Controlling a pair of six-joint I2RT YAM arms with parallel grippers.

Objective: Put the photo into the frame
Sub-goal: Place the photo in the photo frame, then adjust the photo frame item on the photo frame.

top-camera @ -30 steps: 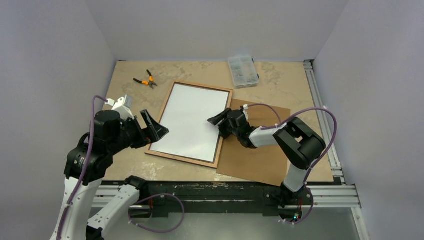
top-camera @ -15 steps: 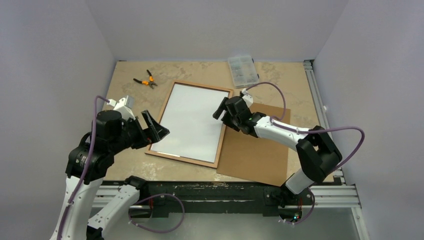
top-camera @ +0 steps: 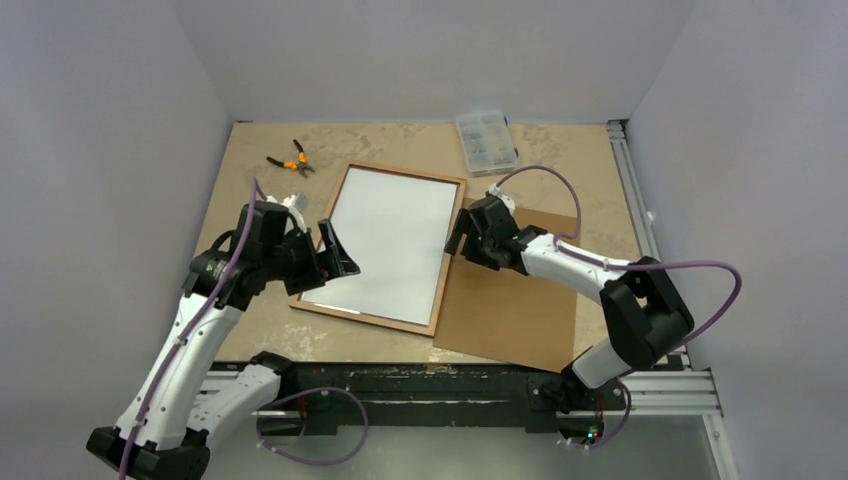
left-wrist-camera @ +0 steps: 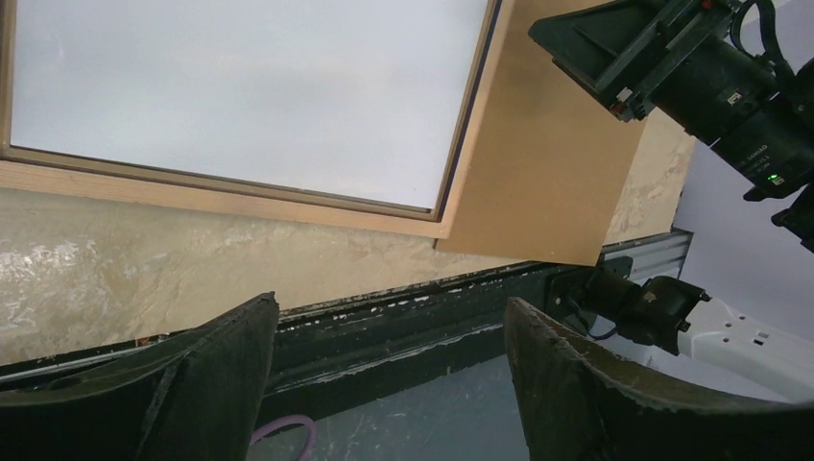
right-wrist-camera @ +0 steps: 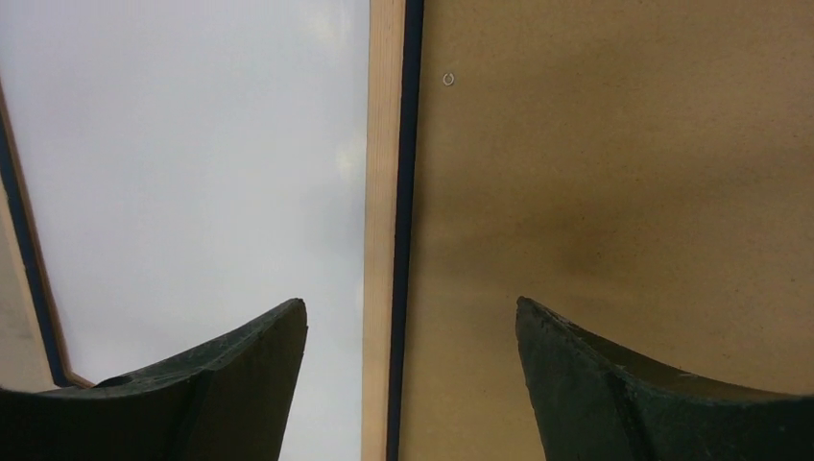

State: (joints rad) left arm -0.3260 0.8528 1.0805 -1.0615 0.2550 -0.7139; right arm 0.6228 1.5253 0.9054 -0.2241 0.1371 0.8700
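The frame (top-camera: pixel 405 172) lies flat mid-table, light wood face up, its dark blue edge showing in the right wrist view (right-wrist-camera: pixel 384 144). Inside it rests the photo (top-camera: pixel 390 235), plain white reverse up; the picture side is hidden. My left gripper (top-camera: pixel 340 258) hovers open over the frame's near-left edge. In the left wrist view the frame's near rail (left-wrist-camera: pixel 240 197) and the photo (left-wrist-camera: pixel 250 86) lie beyond the empty left gripper (left-wrist-camera: pixel 389 317). My right gripper (top-camera: pixel 462 237) is open above the frame's right rail. Its fingers straddle that rail with nothing between them (right-wrist-camera: pixel 411 317).
A plain brown board (top-camera: pixel 515 305) lies right of the frame, its left edge under the frame's right rail. Orange-handled pliers (top-camera: pixel 290 160) sit at the back left, a clear plastic parts box (top-camera: pixel 486 142) at the back. The table's metal front rail (left-wrist-camera: pixel 384 307) is near the left gripper.
My right gripper has left the white sheet, opened wider and moved right over the frame's right rail. My left arm has moved lower over the frame's near-left edge.
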